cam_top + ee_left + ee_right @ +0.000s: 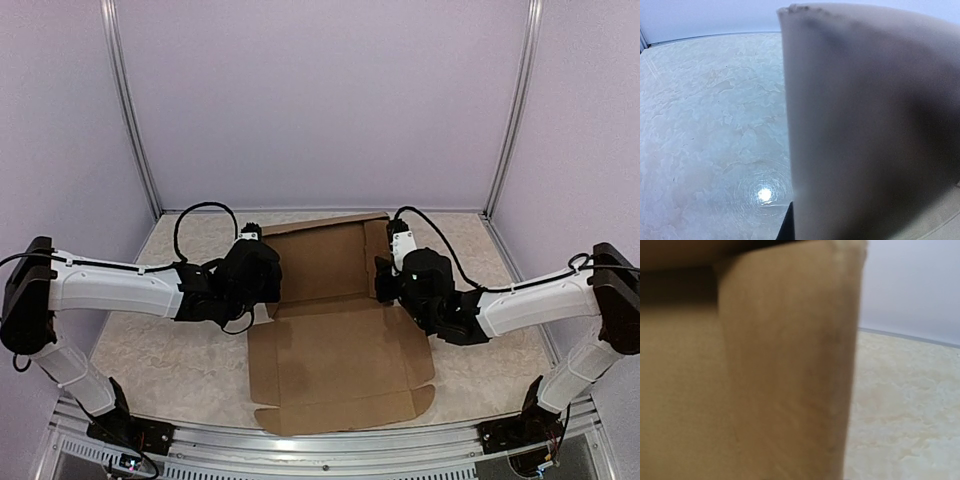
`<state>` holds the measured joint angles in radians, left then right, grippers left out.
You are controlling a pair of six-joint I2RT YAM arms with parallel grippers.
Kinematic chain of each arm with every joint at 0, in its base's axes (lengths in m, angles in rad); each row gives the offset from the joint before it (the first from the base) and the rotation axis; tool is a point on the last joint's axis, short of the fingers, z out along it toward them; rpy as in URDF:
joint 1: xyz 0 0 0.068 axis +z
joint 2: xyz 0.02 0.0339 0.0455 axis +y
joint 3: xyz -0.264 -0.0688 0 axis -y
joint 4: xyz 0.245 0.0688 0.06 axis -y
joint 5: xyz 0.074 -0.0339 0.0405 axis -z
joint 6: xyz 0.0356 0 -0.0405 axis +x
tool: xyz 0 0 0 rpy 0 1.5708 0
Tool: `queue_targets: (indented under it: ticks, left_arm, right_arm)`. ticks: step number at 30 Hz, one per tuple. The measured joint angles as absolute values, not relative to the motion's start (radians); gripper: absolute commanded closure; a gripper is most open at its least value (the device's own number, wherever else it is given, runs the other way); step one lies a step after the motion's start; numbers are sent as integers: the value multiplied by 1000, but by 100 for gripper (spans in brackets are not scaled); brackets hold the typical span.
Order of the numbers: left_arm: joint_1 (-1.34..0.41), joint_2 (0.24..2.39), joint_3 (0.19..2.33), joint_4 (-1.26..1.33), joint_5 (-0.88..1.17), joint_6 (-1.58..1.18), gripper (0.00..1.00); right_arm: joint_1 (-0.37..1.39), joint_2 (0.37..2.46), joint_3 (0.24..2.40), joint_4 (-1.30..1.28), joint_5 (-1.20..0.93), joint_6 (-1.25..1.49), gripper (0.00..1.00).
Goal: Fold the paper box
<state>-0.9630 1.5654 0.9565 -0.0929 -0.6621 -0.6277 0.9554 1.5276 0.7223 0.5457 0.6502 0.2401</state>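
Note:
The paper box (335, 350) is a brown cardboard sheet in the middle of the table. Its near half lies flat and its far panel (320, 258) is tilted up, with side flaps raised. My left gripper (270, 272) is at the far panel's left edge and my right gripper (384, 280) at its right edge. In the left wrist view a blurred cardboard flap (865, 125) fills the right side, right against one dark fingertip (788, 227). In the right wrist view cardboard (765, 380) covers the fingers. Neither view shows how the jaws stand.
The table (170, 360) has a pale marbled top, also seen in both wrist views (710, 125) (905, 405). Plain lilac walls with metal corner posts (130, 110) close in the back and sides. A metal rail (330, 445) runs along the near edge.

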Motion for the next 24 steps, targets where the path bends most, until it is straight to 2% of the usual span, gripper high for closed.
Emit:
queue_targets:
  ticks: [1, 4, 5, 24]
  left_arm:
    - [-963, 1565, 957, -93, -662, -628, 100]
    - [-963, 1565, 957, -95, -663, -628, 100]
    - [-963, 1565, 957, -98, -665, -628, 100]
    - [-966, 1566, 979, -125, -702, -629, 100]
  right_arm:
    - [955, 1528, 722, 548, 650, 239, 75]
    - [955, 1528, 722, 551, 653, 230, 98]
    - [953, 1528, 722, 552, 656, 232, 100]
    - [965, 1528, 735, 546, 720, 232, 100]
